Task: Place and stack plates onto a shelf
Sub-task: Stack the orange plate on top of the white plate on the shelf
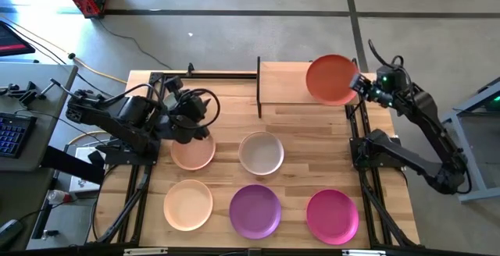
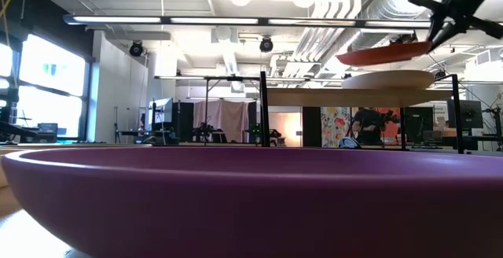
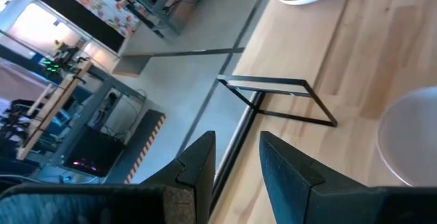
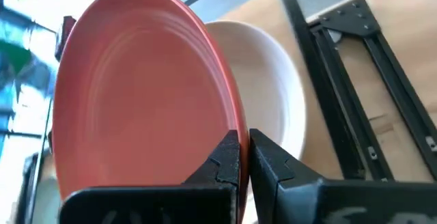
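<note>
My right gripper [image 1: 357, 83] is shut on a terracotta plate [image 1: 331, 79] over the right end of the light-wood shelf [image 1: 281, 83]. A cream-white plate [image 2: 389, 79] lies flat on the shelf board [image 2: 314, 97] right beneath it. My left gripper [image 1: 194, 128] hovers open over the far rim of a pale peach plate [image 1: 193, 154]; nothing sits between its fingers [image 3: 235, 152]. An off-white plate [image 1: 262, 153], a second peach plate [image 1: 187, 204], a purple plate [image 1: 255, 211] and a magenta plate [image 1: 332, 216] rest flat on the tabletop. No sage green or tan plate shows. My right gripper pinches the terracotta plate's rim [image 4: 229, 115] on its right-hand side between the two fingers [image 4: 222, 161]. It comes slanting down from the table's right. The plate [image 2: 383, 53] is lifted clear, a short way above the cream-white plate [image 4: 270, 108], slightly tilted with its held side higher.
Black metal posts [image 1: 258, 88] carry the shelf at the table's far edge. Black arm frames [image 1: 367, 170] run along both sides of the tabletop. The left half of the shelf board is bare. A keyboard [image 1: 9, 135] and cables lie beyond the table's left edge.
</note>
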Available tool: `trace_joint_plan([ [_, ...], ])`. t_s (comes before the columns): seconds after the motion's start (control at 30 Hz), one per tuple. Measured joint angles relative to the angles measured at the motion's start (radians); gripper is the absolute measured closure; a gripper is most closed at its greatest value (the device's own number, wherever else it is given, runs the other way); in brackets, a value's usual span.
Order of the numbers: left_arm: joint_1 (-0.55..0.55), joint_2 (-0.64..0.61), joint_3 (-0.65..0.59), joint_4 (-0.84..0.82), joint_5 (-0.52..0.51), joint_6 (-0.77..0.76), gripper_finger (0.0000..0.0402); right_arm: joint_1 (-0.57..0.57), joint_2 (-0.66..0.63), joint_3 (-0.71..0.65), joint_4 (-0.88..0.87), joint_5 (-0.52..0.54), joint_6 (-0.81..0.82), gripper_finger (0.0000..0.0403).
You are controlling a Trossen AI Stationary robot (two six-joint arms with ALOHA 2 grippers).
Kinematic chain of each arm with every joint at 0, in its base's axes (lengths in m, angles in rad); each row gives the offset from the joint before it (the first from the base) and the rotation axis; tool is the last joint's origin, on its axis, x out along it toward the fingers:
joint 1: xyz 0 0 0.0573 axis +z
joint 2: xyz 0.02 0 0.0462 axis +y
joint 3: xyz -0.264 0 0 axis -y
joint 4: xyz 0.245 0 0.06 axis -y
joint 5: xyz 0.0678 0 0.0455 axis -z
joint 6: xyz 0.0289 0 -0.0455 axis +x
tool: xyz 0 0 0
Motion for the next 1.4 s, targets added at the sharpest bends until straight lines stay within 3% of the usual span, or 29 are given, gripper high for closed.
trace_joint_plan([
  [0.5, 0.000, 0.000, 0.000, -0.038, 0.028, 0.001, 0.0298, 0.000, 0.005, -0.048, 0.000, 0.128, 0.172, 0.0403],
  [0.93, 0.001, 0.000, 0.000, -0.040, 0.015, 0.002, 0.0298, 0.001, 0.116, -0.048, 0.023, 0.122, 0.137, 0.0403],
  [1.23, 0.027, 0.000, 0.000, -0.040, 0.016, 0.001, 0.0298, 0.001, 0.127, -0.047, 0.043, 0.122, 0.124, 0.0402],
  [1.4, 0.026, 0.000, 0.000, -0.040, 0.016, 0.001, 0.0298, 0.001, 0.127, -0.047, 0.043, 0.122, 0.111, 0.0377],
])
